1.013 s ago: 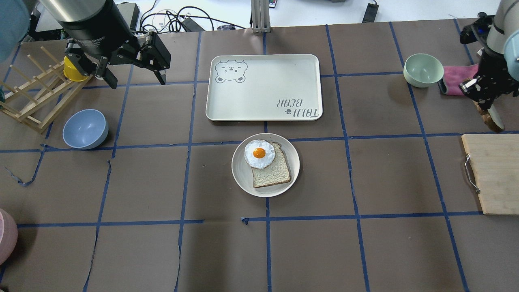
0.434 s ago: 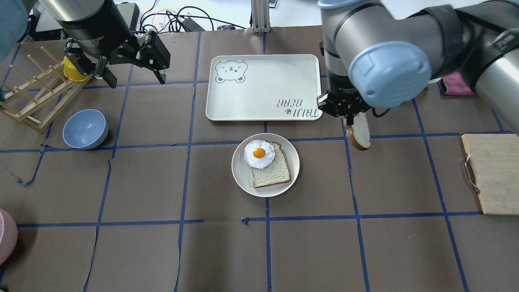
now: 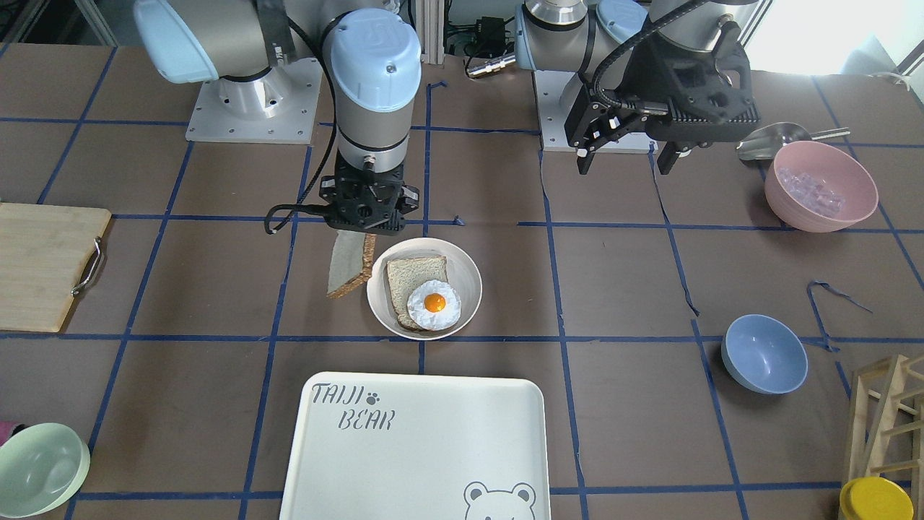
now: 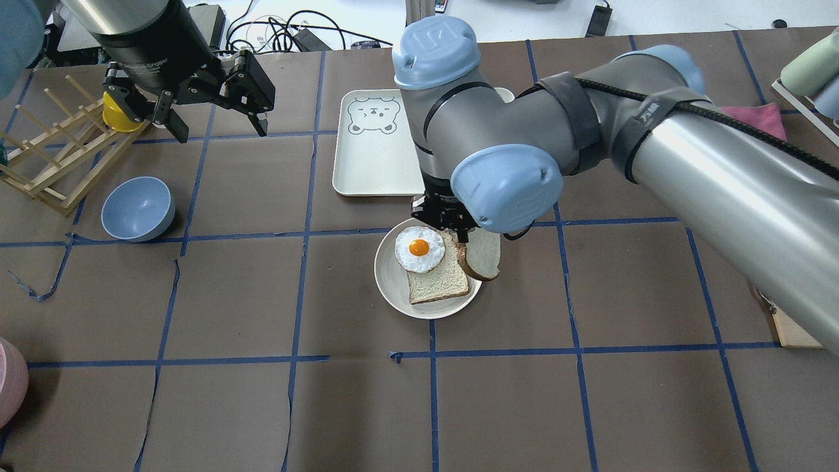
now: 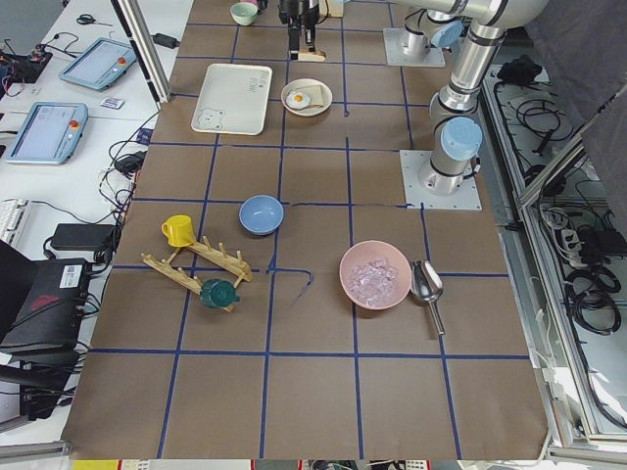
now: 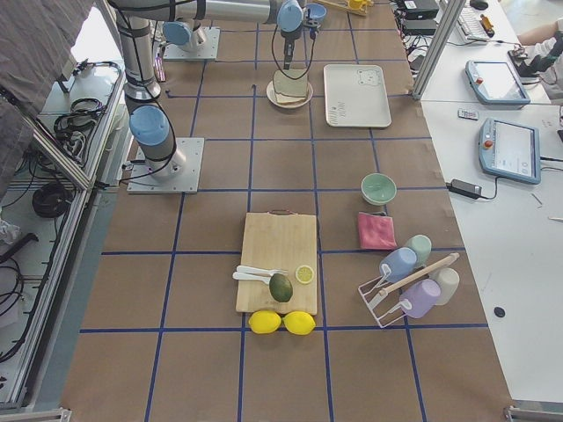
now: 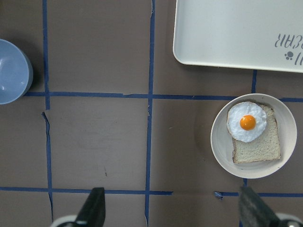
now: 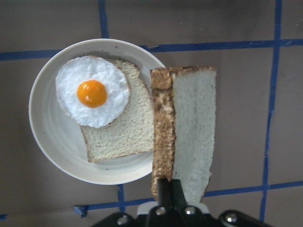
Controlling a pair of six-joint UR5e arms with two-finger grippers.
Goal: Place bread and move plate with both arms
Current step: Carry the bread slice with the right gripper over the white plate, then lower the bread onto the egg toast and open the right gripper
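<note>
The plate (image 4: 393, 288) sits at mid-table with a thin slice and a fried egg (image 4: 419, 249) on it. It also shows in the front view (image 3: 469, 278), the left wrist view (image 7: 220, 146) and the right wrist view (image 8: 47, 142). My right gripper (image 4: 452, 226) is shut on the bread (image 4: 484, 257). The bread hangs on edge in the air just beside the plate's right rim, as the front view (image 3: 351, 263) and the right wrist view (image 8: 189, 137) show. My left gripper (image 4: 219, 131) is open and empty, high over the table's far left.
The TAIJI BEAR tray (image 4: 373, 164) lies just beyond the plate. A blue bowl (image 4: 137, 208) and a wooden rack (image 4: 52, 151) with a yellow cup stand at left. A cutting board (image 3: 40, 263), a pink bowl (image 3: 819, 186) and a green bowl (image 3: 40, 469) stand at the table's edges.
My right arm has swung from the far right across the table to the plate's right rim, carrying the bread. The left arm has not moved.
</note>
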